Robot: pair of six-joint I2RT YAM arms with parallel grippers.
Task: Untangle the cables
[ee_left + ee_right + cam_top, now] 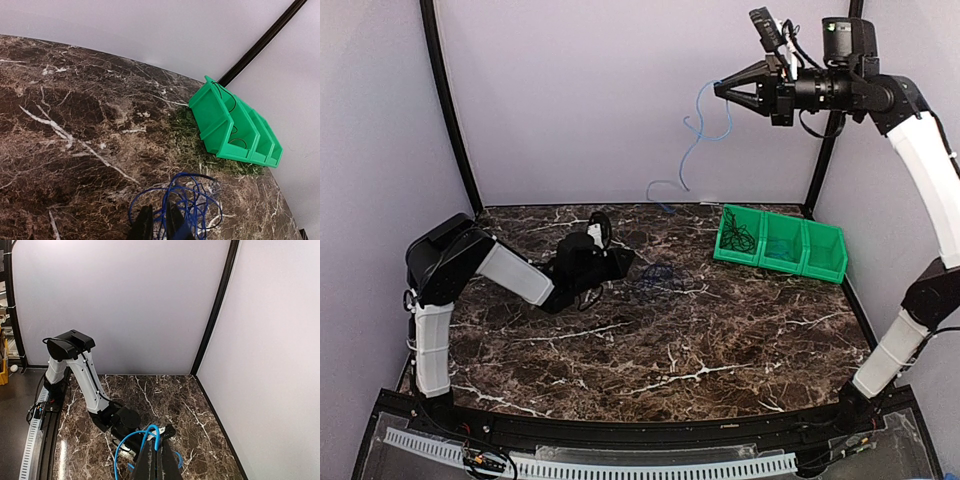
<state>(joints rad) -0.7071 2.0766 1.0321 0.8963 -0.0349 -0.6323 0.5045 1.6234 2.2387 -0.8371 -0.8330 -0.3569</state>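
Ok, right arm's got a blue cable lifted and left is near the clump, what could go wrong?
The left fingers are slightly open just short of the clump; pulling may tighten it. The blue cable in the right fingers trails down to the table's back edge, so it could snag or slip free.

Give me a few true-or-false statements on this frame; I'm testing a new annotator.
1. The right gripper holds a light blue cable high above the table. True.
2. The left gripper is raised just as high. False: it sits low at the table, part open near the dark blue clump.
3. The green bin is empty. False: a black cable lies in an end compartment.
4. The green bin has three compartments. True.
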